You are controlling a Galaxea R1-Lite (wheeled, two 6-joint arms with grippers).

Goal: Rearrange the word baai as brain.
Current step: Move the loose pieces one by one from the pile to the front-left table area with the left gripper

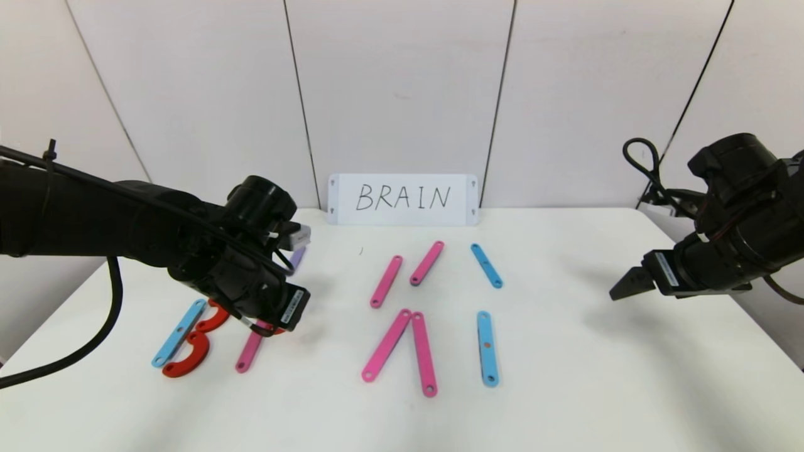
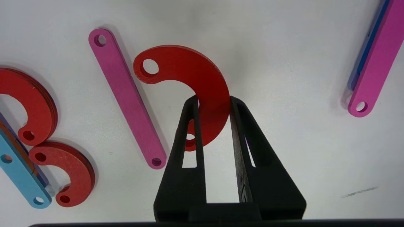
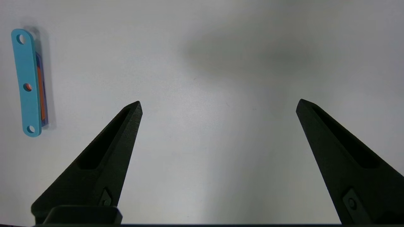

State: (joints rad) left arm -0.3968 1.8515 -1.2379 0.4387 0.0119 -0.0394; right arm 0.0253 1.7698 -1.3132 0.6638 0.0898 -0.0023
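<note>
Left tool (image 2: 214,101) pinching red arc (image 2: 202,82) above white table (image 1: 565,376).

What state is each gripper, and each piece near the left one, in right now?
Left gripper: shut on the red arc.
Red arc: gripped across its band, beside the pink bar.
Pink bar: flat on the table, untouched.
Right gripper: open, empty, above bare table.
Two-arc B: flat, assembled against its blue bar.
</note>
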